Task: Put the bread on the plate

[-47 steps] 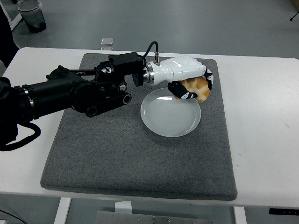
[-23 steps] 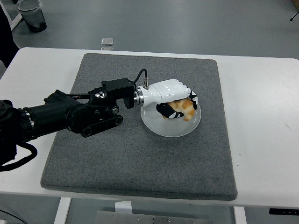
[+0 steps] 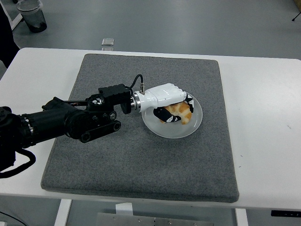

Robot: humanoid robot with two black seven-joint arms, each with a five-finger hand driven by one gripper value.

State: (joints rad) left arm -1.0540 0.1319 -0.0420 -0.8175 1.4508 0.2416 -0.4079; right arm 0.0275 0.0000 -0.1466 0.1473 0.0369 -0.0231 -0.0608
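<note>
Since the frame one second back, the left hand (image 3: 170,104) has come down and toward the near side of the mat, from above the plate's far-right rim to low over the plate's middle, and the arm behind it has drawn back toward the left edge. Count at this moment: one arm in view, the left, black along the forearm with a white five-fingered hand at its end; one plate (image 3: 194,125); one piece of bread (image 3: 179,112); one grey mat (image 3: 141,169); one white table (image 3: 268,141). Right arm: out of view. Left hand state: fingers curled around the bread, grasping it, with black-tipped fingers (image 3: 164,114) wrapped under its near-left side and the white back of the hand covering its top. Bread: golden-orange with paler patches, sitting inside the plate's rim, right of centre; whether it already rests on the plate surface or is held just above it cannot be told, since the hand hides the contact. Plate: round, pale, glossy, lying flat on the mat a little right of the mat's centre. Mat: lies square on the table and takes up most of its middle. Beyond the table's far edge, on the grey floor: one small clear box (image 3: 107,42) near the centre-left, and one dark bin (image 3: 31,14) at the top-left corner.
</note>
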